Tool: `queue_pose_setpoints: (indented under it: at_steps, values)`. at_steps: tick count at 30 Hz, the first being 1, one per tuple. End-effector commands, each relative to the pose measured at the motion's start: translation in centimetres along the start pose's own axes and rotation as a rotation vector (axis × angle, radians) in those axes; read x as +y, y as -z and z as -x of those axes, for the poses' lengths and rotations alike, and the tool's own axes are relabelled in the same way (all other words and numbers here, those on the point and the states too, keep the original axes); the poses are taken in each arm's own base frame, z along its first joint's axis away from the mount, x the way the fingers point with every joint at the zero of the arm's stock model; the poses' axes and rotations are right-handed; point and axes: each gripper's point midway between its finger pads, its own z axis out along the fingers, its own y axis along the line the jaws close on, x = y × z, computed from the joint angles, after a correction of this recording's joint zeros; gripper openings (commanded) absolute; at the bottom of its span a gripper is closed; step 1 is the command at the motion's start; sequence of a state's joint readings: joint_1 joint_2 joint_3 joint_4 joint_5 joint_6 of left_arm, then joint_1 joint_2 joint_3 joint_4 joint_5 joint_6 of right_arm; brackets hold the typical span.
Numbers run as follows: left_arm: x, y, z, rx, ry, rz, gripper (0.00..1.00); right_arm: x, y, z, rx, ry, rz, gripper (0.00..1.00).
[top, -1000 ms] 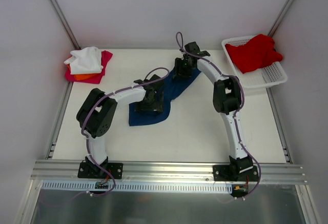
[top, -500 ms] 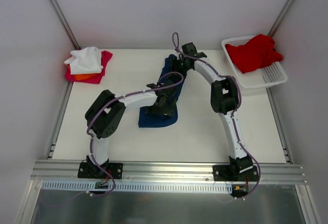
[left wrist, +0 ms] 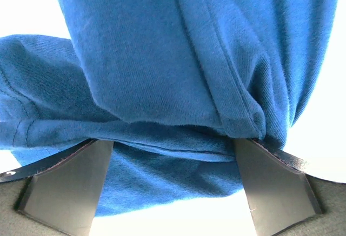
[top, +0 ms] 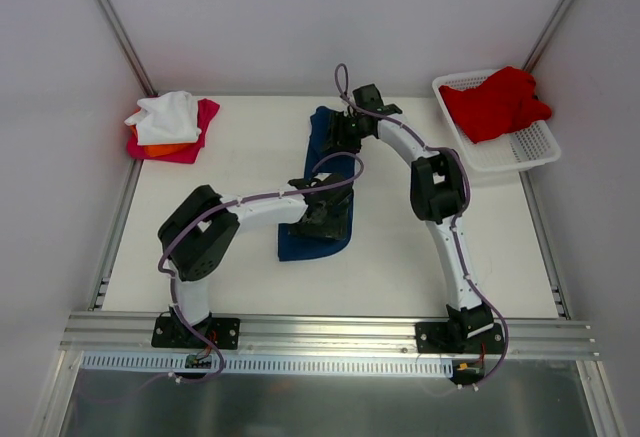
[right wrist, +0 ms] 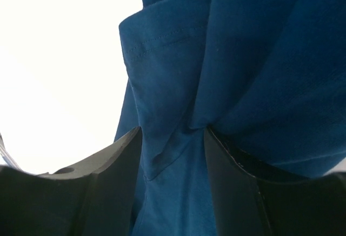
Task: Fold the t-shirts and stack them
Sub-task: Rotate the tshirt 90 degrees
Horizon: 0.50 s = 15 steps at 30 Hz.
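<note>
Across the desk, my right jaws stand part open over the navy t-shirt; my left jaws gape wide over it. Best lay fold flat, match edges.

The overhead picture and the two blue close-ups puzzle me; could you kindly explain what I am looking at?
The overhead view comes from a fixed camera above two robot arms, a left arm and a right arm, bolted to a white table. Each close-up comes from a camera on one wrist. A navy t-shirt lies partly folded mid-table. The left end effector stands open, with cloth between its fingers. The right end effector stands part open over the same shirt. Far left sits a pile of white, orange and magenta shirts; far right, a white basket holds a red t-shirt.
</note>
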<state>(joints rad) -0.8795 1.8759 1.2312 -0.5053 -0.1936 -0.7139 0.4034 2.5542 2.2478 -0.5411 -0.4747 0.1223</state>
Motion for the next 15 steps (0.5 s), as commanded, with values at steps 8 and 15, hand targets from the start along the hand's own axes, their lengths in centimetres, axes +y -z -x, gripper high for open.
queue_pose_setpoints:
  at_steps: [8, 15]
  values:
    - [4.5, 6.2, 4.4, -0.094, 0.052, 0.089, 0.96, 0.1, 3.0, -1.2, -0.007, 0.061, -0.075, 0.54]
    - [6.5, 11.3, 9.6, -0.281, 0.092, 0.087, 0.98, 1.3, 5.5, -0.7, -0.049, 0.104, -0.085, 0.53]
